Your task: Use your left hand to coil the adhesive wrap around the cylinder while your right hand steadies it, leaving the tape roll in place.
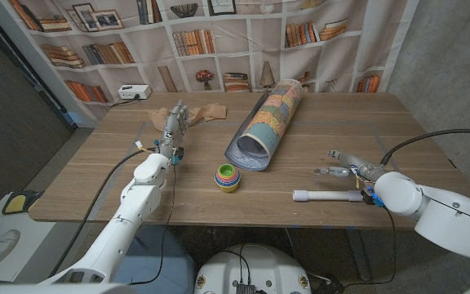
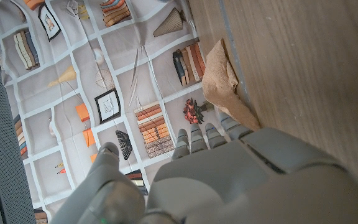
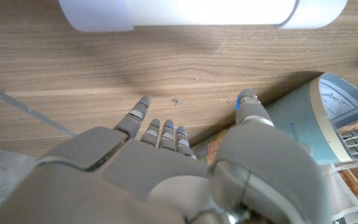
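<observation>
In the head view, the left hand [image 1: 174, 124] stands over the table [image 1: 96, 175] with its fingers spread and pointing away from the robot; it holds nothing. Just beyond its fingertips lies the tan adhesive wrap [image 1: 206, 112], loose and crumpled near the far edge. The large patterned cylinder [image 1: 268, 124] lies on its side between the two hands, and near its open end, closer to the robot, stands a small stack of coloured cups [image 1: 228, 176]. The right hand [image 1: 343, 165] is low over the table with fingers stretched toward the cylinder, empty. A white tube [image 1: 326, 196] lies just beside this hand, on the robot's side of it.

In the left wrist view, the left hand [image 2: 229, 174] has its fingers extended, and the wrap [image 2: 225, 87] sits just past the fingertips, not touched.

In the right wrist view, the right hand [image 3: 185, 168] is released, fingers apart above the wood. The cylinder's end [image 3: 328, 112] lies near the thumb, and the white tube [image 3: 185, 12] is ahead of the fingers.
</observation>
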`<action>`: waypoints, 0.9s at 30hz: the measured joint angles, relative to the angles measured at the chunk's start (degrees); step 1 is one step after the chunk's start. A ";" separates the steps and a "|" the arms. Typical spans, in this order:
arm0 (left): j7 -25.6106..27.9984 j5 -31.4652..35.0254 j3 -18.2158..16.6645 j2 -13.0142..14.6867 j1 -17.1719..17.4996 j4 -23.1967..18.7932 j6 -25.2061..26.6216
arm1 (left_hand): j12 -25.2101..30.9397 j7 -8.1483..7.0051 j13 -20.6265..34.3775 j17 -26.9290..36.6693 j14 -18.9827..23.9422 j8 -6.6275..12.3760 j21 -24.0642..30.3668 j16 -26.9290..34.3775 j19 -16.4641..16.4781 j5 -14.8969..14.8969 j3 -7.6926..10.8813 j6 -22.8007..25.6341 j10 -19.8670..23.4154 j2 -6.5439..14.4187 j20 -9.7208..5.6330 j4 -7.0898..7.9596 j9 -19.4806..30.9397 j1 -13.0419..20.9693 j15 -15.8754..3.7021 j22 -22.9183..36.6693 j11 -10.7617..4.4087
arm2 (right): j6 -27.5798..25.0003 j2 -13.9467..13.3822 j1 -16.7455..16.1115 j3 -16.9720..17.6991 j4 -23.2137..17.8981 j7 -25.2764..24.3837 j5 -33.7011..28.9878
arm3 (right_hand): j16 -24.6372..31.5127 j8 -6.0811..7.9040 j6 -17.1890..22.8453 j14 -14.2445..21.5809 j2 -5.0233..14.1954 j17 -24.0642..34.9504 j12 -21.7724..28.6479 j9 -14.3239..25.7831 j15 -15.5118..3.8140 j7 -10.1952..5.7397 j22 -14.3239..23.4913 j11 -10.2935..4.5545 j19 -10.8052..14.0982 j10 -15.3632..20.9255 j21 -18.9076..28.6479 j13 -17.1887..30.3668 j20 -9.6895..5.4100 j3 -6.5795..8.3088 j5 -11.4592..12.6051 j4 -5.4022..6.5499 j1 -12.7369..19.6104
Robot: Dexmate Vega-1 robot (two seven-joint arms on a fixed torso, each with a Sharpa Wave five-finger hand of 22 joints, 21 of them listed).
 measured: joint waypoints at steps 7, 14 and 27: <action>-0.03 -0.13 -0.04 0.03 0.09 0.00 0.03 | 0.00 0.00 0.00 0.00 0.00 0.00 0.00 0.00 0.00 0.00 0.00 0.00 0.00 0.13 0.00 0.00 0.00 -0.13 0.00 0.00 0.00 | -1.00 -1.06 -0.25 0.82 -0.67 1.45 0.76 | 0.00 -0.01 -1.20 -0.62 0.44 0.00 -0.22 0.00 0.60 0.40 0.00 0.41 -0.42 -0.41 0.00 0.00 -0.01 0.84 0.00 -0.24 2.12; -0.05 -0.21 -0.07 0.08 0.26 0.00 0.15 | 0.00 0.00 0.00 0.00 0.00 0.00 0.00 0.00 0.00 0.00 0.00 0.00 -0.01 0.13 0.00 0.00 0.00 -0.13 0.00 0.00 0.00 | -1.85 -1.94 -0.31 1.30 -1.27 2.39 1.23 | -0.21 -0.01 -1.51 -1.23 0.31 0.00 -0.22 0.00 0.61 0.70 0.01 0.72 -0.94 -0.72 0.00 0.00 -0.12 0.84 0.00 -0.24 2.71; 0.11 -0.27 -0.18 0.06 0.58 -0.17 0.19 | 0.00 0.00 0.00 0.00 0.00 0.00 0.00 0.00 0.00 0.00 0.00 0.00 0.52 0.13 0.00 0.00 0.00 -0.13 0.00 0.00 -0.11 | -3.29 -3.95 0.38 1.36 -2.04 4.39 2.21 | -0.21 -0.01 -2.43 -1.83 0.08 0.00 -0.22 0.00 0.59 1.01 0.01 0.41 -1.55 -1.03 0.00 0.00 -0.12 1.32 0.00 -0.23 3.99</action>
